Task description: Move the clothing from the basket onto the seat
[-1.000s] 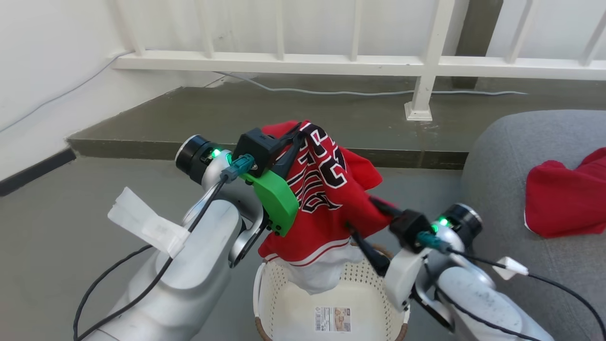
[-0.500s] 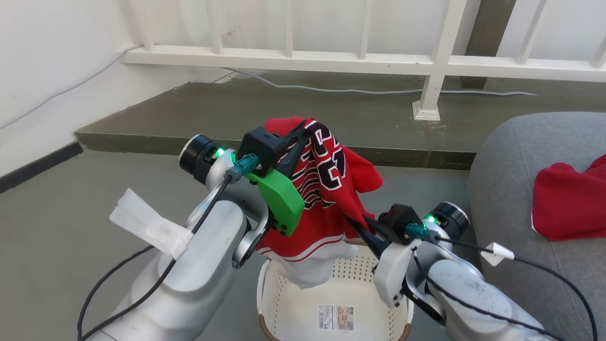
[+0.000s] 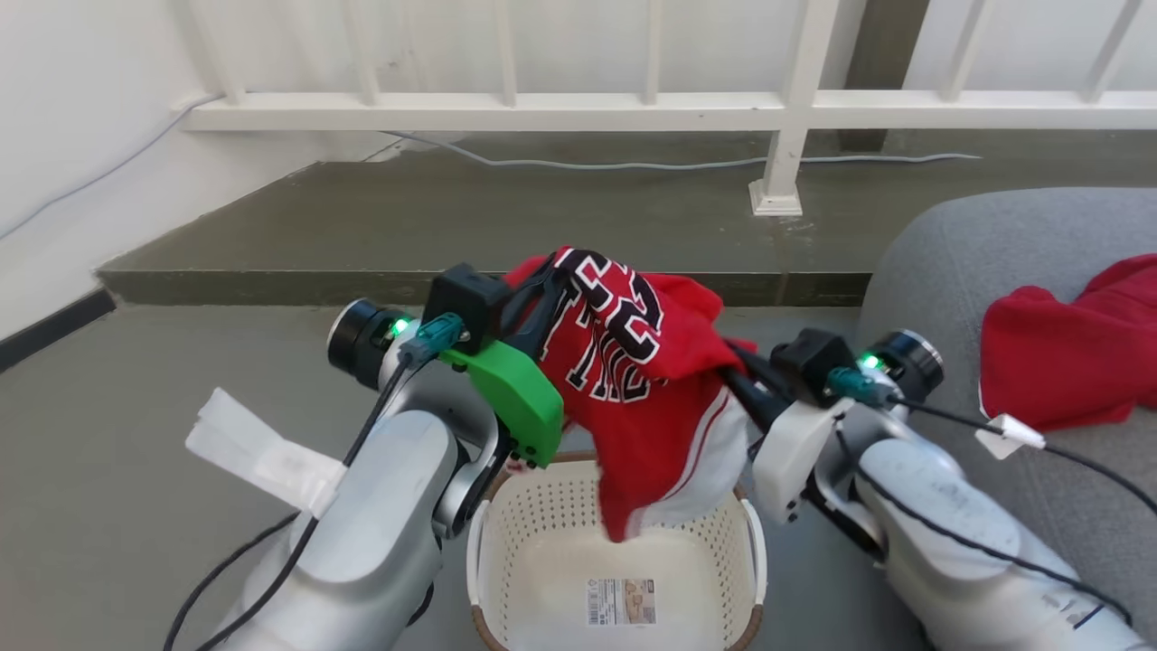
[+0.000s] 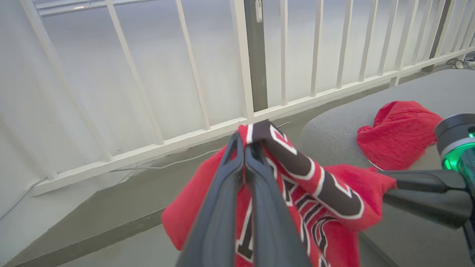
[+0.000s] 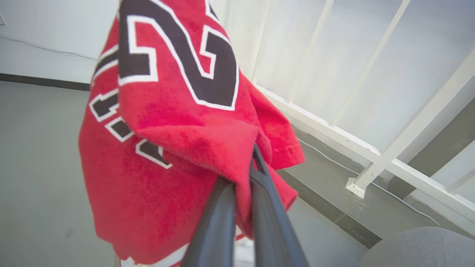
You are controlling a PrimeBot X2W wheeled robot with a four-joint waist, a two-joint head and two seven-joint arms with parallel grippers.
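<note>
Right hand point(image 5: 243, 172) pinches the jersey point(image 5: 167, 111); head view adds the basket point(image 3: 533, 515) below.

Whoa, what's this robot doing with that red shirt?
The robot is emptying a laundry basket onto the grey seat on its right. Its left gripper and right gripper are both shut on a red number 23 jersey, held up above the basket with its lower end hanging over the opening. A plain red garment already lies on the seat.
</note>
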